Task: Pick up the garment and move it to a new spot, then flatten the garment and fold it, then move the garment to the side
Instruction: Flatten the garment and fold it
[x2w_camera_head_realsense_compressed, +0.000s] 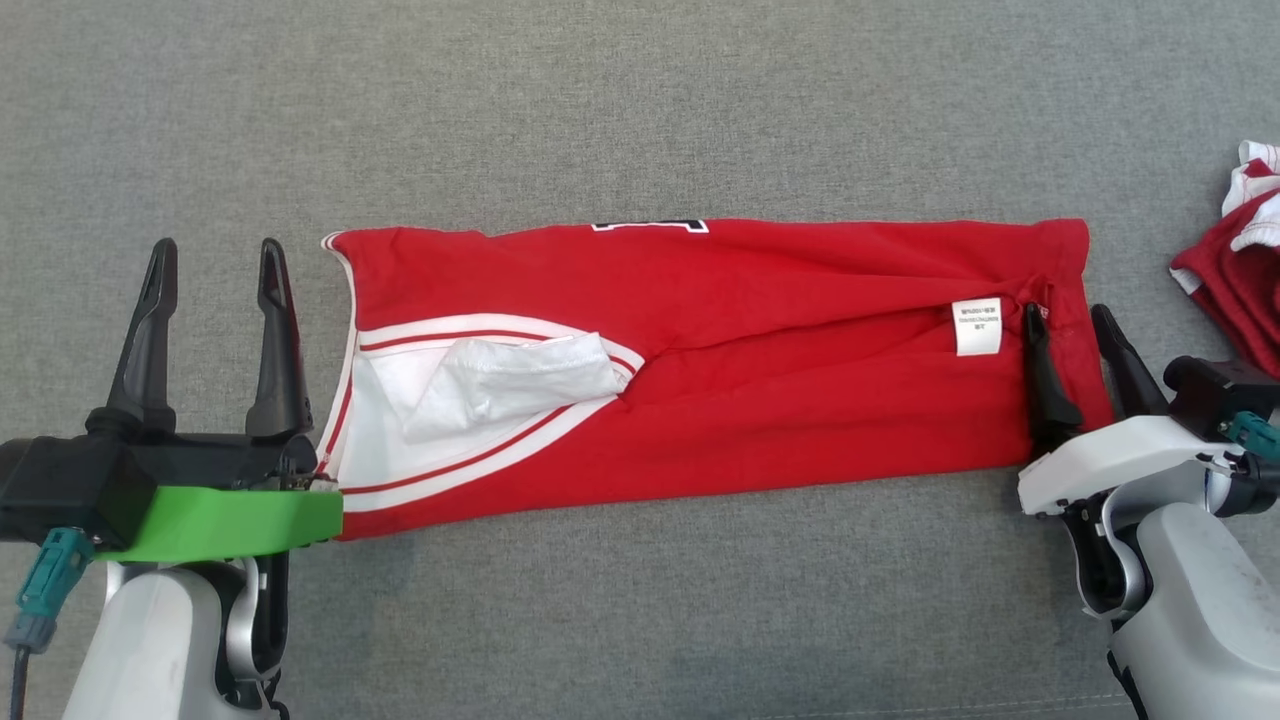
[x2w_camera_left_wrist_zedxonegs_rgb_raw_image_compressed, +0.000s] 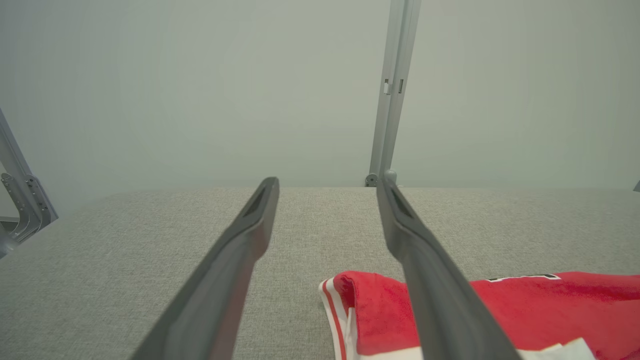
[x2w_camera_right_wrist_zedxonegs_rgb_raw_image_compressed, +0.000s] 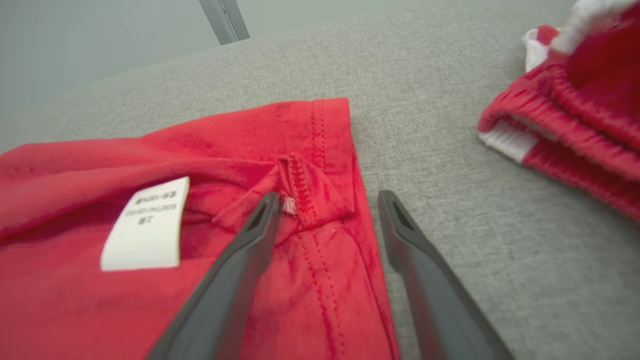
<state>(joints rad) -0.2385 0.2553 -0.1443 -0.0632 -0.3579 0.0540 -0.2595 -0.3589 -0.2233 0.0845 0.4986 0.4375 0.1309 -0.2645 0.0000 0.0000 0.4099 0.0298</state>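
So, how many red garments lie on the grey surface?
2. A long folded red jersey lies across the middle; a bunched red-and-white garment lies at the right edge, partly cut off. More may be hidden.

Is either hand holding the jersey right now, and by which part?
Nothing is held. The left hand stands open beside the white-trimmed end of the red jersey; the right hand is open too, straddling the hem edge.

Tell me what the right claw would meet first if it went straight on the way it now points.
Probably the hem of the red garment: the right claw straddles it, open, one finger at a small bunched fold, the other over bare grey surface. Height above the fabric is unclear.
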